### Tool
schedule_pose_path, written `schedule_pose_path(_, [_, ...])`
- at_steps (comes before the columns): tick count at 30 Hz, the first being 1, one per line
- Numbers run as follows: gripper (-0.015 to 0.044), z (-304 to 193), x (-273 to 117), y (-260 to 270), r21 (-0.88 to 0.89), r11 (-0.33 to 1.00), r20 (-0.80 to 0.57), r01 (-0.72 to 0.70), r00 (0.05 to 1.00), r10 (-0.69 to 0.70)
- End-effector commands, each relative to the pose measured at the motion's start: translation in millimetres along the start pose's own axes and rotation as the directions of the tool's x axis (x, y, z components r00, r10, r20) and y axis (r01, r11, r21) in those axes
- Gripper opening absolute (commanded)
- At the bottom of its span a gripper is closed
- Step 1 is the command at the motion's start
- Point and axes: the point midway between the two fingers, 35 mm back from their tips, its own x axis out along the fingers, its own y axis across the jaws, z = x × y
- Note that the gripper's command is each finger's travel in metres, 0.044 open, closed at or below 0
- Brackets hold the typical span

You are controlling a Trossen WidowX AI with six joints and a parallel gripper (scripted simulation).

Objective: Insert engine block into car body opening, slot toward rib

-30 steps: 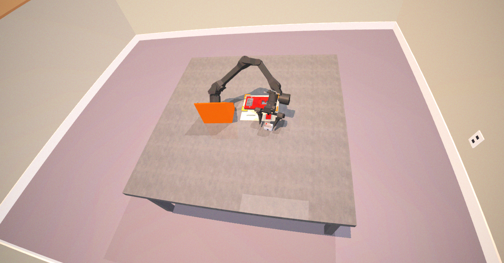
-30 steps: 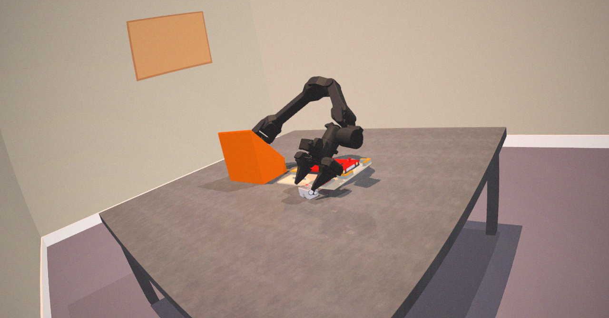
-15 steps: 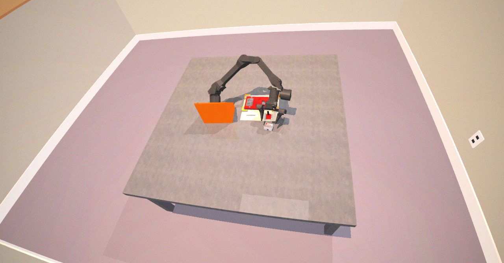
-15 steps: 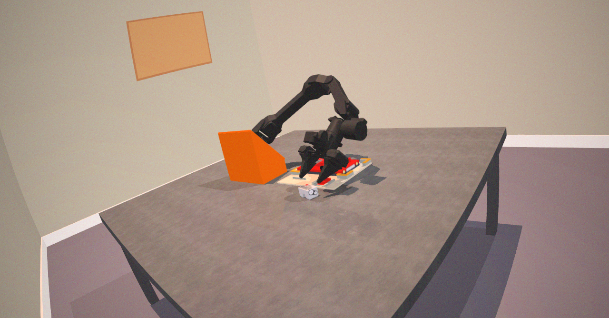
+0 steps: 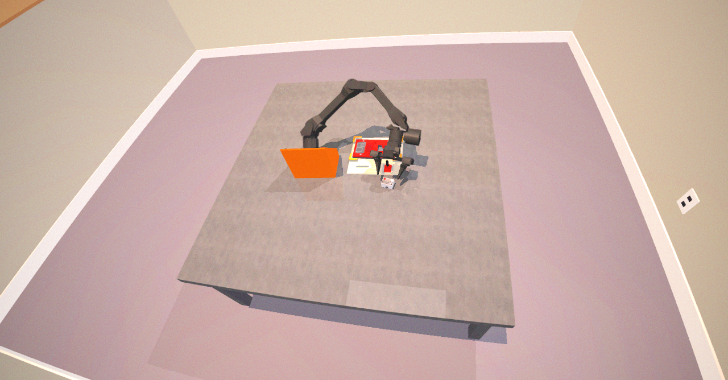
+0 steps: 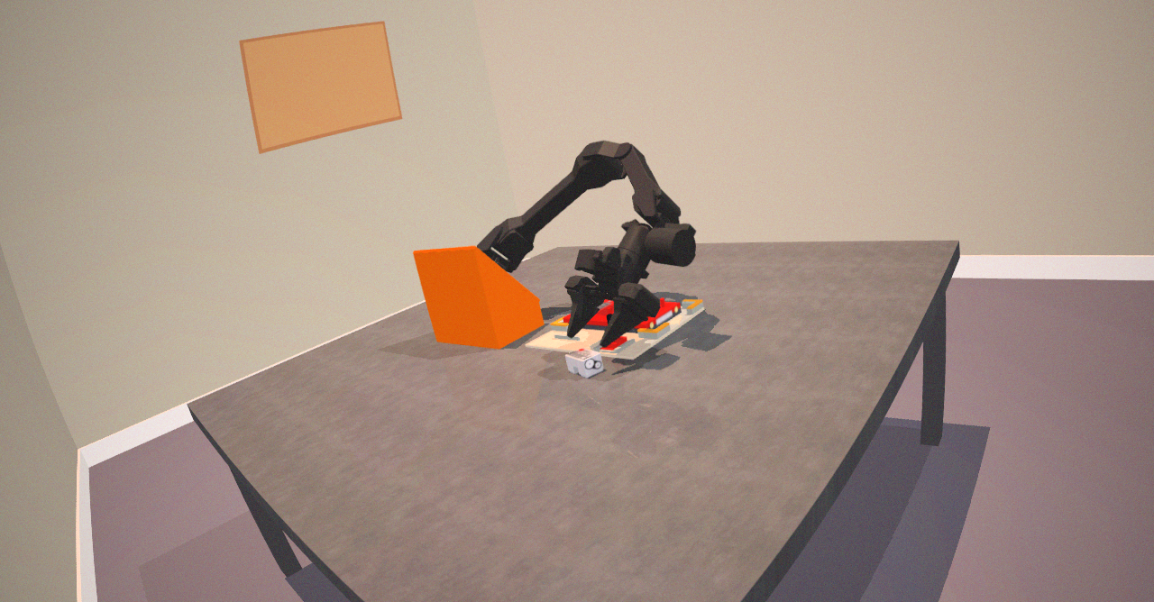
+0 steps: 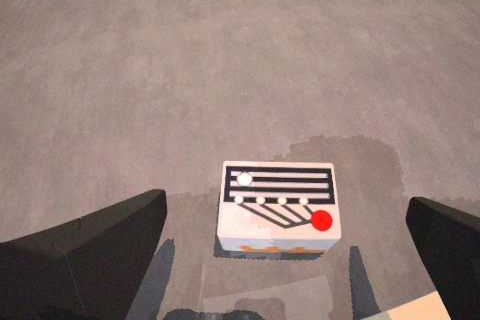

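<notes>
The engine block, a small white box with black stripes, pale dots and a red disc on its top (image 5: 387, 182) (image 6: 584, 362) (image 7: 280, 205), is taken as the landmark. It is set down on the grey mottled table (image 5: 325, 235) (image 6: 499, 453) (image 7: 200, 60), outside the car body and just beside the pale flat board (image 5: 360, 170) (image 6: 544, 342), with its decorated face turned up. Two dark-ringed circles are seen on one of its sides in the exterior view, and an orange marking is partly seen low on another in the wrist view.

The black parallel-jaw gripper (image 5: 392, 177) (image 6: 586, 341) (image 7: 290, 207) is held above the block, tilted, with its fingers spread wide apart and nothing clamped between them. In the wrist view, the block is framed by the two fingers, with a gap left on either side.

Beyond the block, the flat red car body (image 5: 367, 148) (image 6: 666, 312) is carried by the board and is partly covered by the arm. A small red piece (image 5: 388, 168) (image 6: 614, 343) is placed on the board, between the block and the car body. Well apart from the block, the orange slant-sided box (image 5: 313, 162) (image 6: 462, 296) is stood near the arm's base.
</notes>
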Motion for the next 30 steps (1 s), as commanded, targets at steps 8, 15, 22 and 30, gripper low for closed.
schedule_pose_path(8, [0.044, 10, 3, -2, 0.253, 0.963, -0.144, 0.094, 0.988, -0.059])
schedule_pose_path(15, [0.044, 18, 3, -4, 0.423, 0.885, -0.256, 0.193, 0.963, -0.088])
schedule_pose_path(22, [0.044, 25, 1, -4, 0.563, 0.767, -0.367, 0.308, 0.925, -0.102])
schedule_pose_path(30, [0.044, 35, -3, -4, 0.673, 0.588, -0.491, 0.449, 0.865, -0.099])
